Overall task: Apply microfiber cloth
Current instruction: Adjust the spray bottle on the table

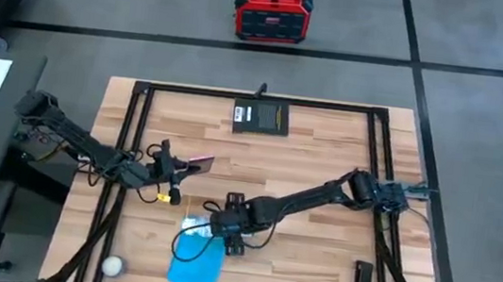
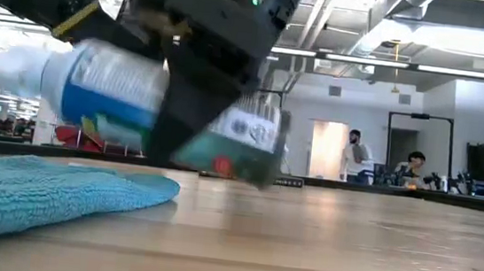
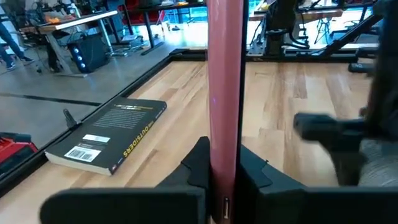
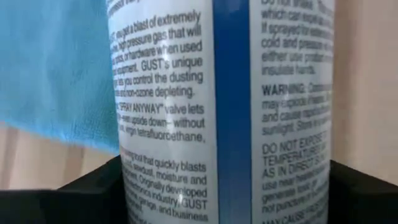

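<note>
High view: microfiber cloth (image 1: 194,266) flat on counter (image 1: 314,262), untouched.
Low view: right gripper (image 2: 196,104) jaws clamp a duster can (image 2: 95,86).
Left wrist view: left gripper (image 3: 224,174) jaws hold pink-backed phone (image 3: 225,81).
Judged: wiping not begun.

Nubby, matt microfiber cloth (image 2: 41,192) on smooth pale wood table (image 2: 347,243); can (image 4: 224,112), glossy printed label, perhaps metal.

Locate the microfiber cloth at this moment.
In the high view the microfiber cloth lies flat on the table's near edge, left of centre, just below the right gripper, which is shut on a duster can; a white ball sits to its left.
</note>
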Controlling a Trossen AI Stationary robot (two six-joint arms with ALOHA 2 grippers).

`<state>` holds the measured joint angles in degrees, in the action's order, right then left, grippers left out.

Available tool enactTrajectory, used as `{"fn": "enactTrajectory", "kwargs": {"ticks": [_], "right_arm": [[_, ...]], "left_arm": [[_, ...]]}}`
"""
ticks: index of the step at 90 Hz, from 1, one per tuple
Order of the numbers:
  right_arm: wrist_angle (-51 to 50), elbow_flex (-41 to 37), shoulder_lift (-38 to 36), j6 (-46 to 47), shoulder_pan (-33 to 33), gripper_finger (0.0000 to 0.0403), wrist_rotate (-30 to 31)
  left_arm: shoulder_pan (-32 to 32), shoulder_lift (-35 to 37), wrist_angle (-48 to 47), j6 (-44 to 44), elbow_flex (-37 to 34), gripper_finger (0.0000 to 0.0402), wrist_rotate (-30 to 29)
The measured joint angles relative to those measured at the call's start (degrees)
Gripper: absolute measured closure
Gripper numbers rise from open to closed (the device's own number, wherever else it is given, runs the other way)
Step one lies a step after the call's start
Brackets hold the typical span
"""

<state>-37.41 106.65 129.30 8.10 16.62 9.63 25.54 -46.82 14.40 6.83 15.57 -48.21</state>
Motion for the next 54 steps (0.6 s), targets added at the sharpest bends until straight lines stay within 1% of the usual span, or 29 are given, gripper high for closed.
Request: {"fn": "enactTrajectory", "kwargs": {"ticks": [14, 25, 41, 54], "right_arm": [[1.55, -0.2, -6.69, -2.2, 0.13, 0.0121, 7.17], [1.3, -4.09, -13.03, -2.74, 0.91, 0.0121, 16.36], [4.05, -15.63, -26.05, -0.35, 2.9, 0.0121, 28.21], [4.5, -27.88, -37.77, 5.64, 5.73, 0.0121, 40.17]], "left_arm": [[0.39, 1.12, 0.12, -0.55, -0.07, 0.0394, -0.7], [1.76, 3.04, 0.11, -1.65, -0.04, 0.0394, -1.69], [3.34, 5.48, 0.01, -2.72, -0.04, 0.0395, -2.6], [4.14, 5.74, -0.57, -2.76, -0.04, 0.0395, -3.48]]}}
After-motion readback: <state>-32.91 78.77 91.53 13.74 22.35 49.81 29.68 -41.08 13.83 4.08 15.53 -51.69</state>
